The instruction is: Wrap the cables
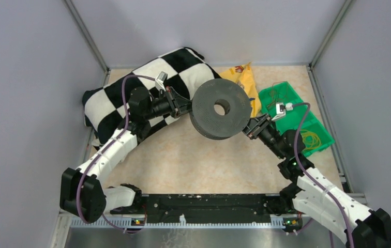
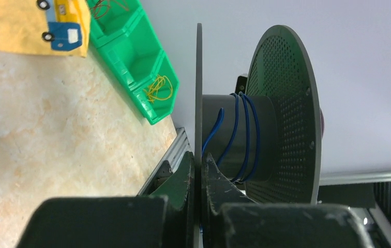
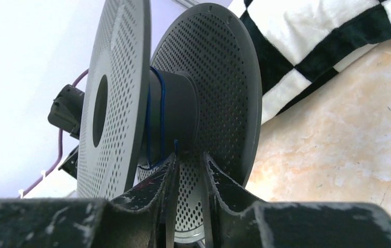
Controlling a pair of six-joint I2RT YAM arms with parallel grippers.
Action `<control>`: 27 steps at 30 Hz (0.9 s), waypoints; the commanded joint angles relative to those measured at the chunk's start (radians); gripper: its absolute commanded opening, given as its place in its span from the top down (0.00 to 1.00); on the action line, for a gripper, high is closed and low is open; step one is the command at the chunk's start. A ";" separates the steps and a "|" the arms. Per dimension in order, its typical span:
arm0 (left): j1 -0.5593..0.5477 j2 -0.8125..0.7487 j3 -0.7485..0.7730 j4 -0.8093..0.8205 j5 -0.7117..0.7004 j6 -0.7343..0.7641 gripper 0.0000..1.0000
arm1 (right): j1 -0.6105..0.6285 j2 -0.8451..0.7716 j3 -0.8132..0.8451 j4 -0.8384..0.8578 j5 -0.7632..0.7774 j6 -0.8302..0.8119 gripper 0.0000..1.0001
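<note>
From above, the dark grey spool [image 1: 221, 108] sits between the left gripper [image 1: 187, 107] at its left rim and the right gripper [image 1: 249, 125] at its lower right. The left wrist view shows the left jaws clamped on a thin flange, with a blue cable [image 2: 246, 135] looped round the hub. In the right wrist view, the right jaws are slightly open in front of the perforated flange just below the cable.
</note>
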 commanded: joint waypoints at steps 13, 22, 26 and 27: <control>0.002 -0.010 0.093 -0.186 -0.071 -0.084 1.00 | -0.007 0.022 -0.011 0.094 0.011 0.013 0.68; 0.003 -0.007 0.116 -0.247 -0.094 -0.095 1.00 | -0.009 -0.016 -0.012 0.014 0.043 -0.013 0.62; 0.006 -0.009 0.105 -0.240 -0.083 -0.111 1.00 | -0.008 -0.036 0.002 -0.050 0.065 -0.035 0.60; 0.007 -0.010 0.102 -0.238 -0.079 -0.114 1.00 | -0.007 -0.045 0.004 -0.071 0.075 -0.042 0.59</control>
